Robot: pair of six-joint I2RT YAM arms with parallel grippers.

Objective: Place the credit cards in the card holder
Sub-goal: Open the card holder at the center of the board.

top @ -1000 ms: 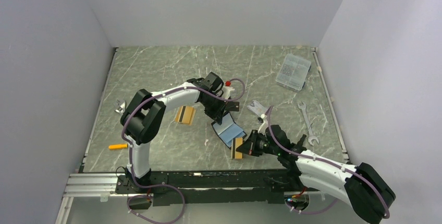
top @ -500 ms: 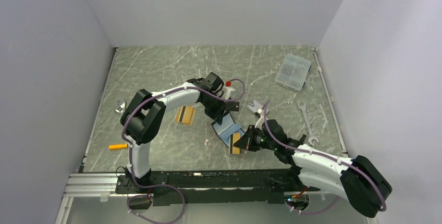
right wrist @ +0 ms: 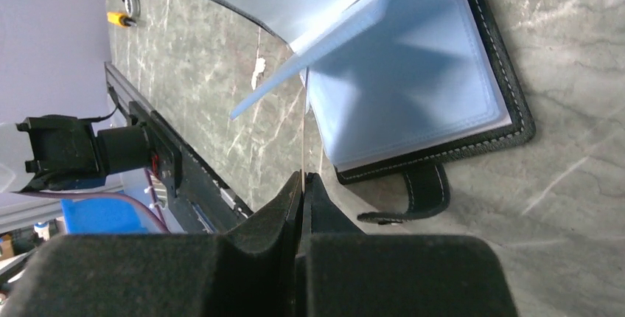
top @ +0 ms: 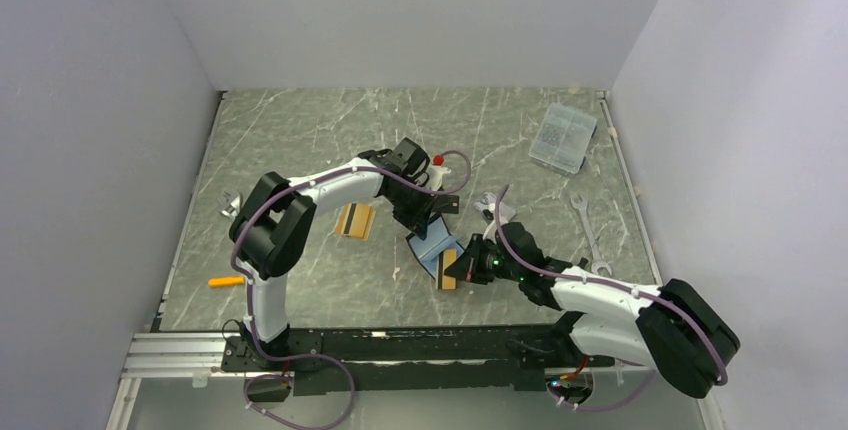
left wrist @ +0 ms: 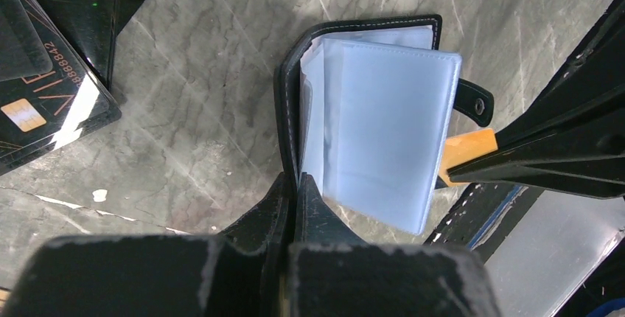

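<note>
Black leather lined in pale blue, the card holder lies open on the marble table, with its clear sleeves fanned upward. The left gripper is pinched together on the edge of the holder's black cover. The right gripper is clamped on an orange-gold credit card, held edge-on at the holder's snap-tab side. Whether it touches the sleeves I cannot tell. A black credit card lies just beside the holder. Another orange card lies near the holder's left.
</note>
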